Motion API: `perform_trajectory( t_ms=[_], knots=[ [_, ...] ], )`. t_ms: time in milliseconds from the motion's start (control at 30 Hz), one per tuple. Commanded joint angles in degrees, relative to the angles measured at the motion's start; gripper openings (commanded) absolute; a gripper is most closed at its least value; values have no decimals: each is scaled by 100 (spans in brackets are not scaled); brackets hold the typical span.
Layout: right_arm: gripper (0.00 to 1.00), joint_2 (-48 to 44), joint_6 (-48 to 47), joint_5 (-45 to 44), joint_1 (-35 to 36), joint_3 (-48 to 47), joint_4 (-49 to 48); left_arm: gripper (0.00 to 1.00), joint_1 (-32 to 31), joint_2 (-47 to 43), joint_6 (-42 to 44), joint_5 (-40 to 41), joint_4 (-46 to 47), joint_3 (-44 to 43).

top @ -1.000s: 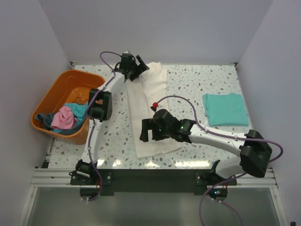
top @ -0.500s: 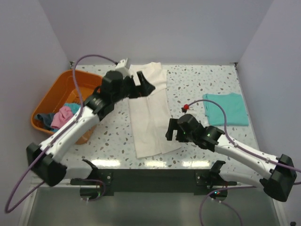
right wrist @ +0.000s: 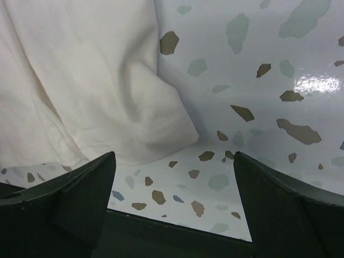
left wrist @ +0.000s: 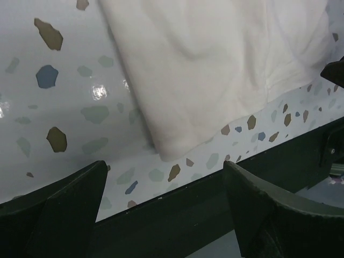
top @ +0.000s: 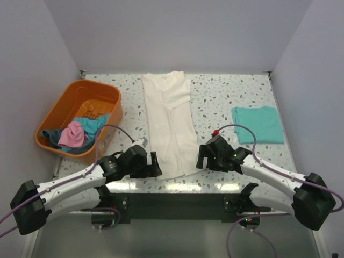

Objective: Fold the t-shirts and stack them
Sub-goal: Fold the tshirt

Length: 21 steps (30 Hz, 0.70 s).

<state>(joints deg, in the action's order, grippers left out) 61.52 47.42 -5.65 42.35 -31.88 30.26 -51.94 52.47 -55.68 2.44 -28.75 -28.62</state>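
Jaws spread wide, the left gripper (top: 154, 165) and right gripper (top: 202, 157) flank the hem corners of the soft, light cream shirt (top: 169, 123) at the table's (top: 215, 102) near edge, probably the best places to pinch.

No text, label, brand or number can be read on the cream shirt (top: 171, 123), teal shirt (top: 258, 124), basket (top: 99, 87) or table (top: 215, 102).

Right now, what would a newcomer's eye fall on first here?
The cream-white t-shirt, folded into a long strip down the middle of the table, with the left end effector and right end effector, both open, at its near corners. Then the orange basket of crumpled clothes on the left and the folded teal t-shirt on the right.
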Motion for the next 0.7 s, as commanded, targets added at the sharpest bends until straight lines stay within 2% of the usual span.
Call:
perform_trajectory(
  t_ms=[0, 67, 133, 233, 267, 367, 400, 467, 533, 567, 600, 667],
  knots=[
    [93, 18, 136, 293, -16, 182, -451, 93, -227, -53, -697, -173, 650, 312],
    [91, 10, 197, 275, -16, 340, -616, 89, -325, 61, -847, -51, 765, 357],
    [90, 1, 259, 301, -7, 515, -915, 81, -369, 263, -935, 20, 933, 419],
    [80, 105, 268, 284, -25, 630, -1171, 67, -378, 580, -927, 99, 1038, 401],
    [73, 158, 268, 188, -25, 630, -1154, 64, -369, 763, -875, 108, 1056, 358],
    [65, 317, 294, 108, -60, 639, -1171, 49, -378, 1036, -892, 187, 1064, 296],
    [61, 352, 329, 134, -60, 639, -1172, 41, -378, 1090, -875, 143, 1126, 304],
    [55, 387, 338, 204, -60, 656, -1189, 34, -395, 1169, -892, 29, 1179, 392],
    [48, 370, 347, 179, -51, 709, -1224, 21, -413, 1161, -1049, 116, 1249, 524],
    [35, 370, 347, 126, -60, 727, -1224, 15, -413, 1126, -1137, 134, 1310, 637],
    [27, 361, 347, 91, -51, 736, -1198, 2, -413, 1099, -1155, 143, 1485, 665],
    [11, 326, 338, 125, -69, 744, -1189, 0, -413, 1047, -1182, 222, 1653, 709]
  ],
)
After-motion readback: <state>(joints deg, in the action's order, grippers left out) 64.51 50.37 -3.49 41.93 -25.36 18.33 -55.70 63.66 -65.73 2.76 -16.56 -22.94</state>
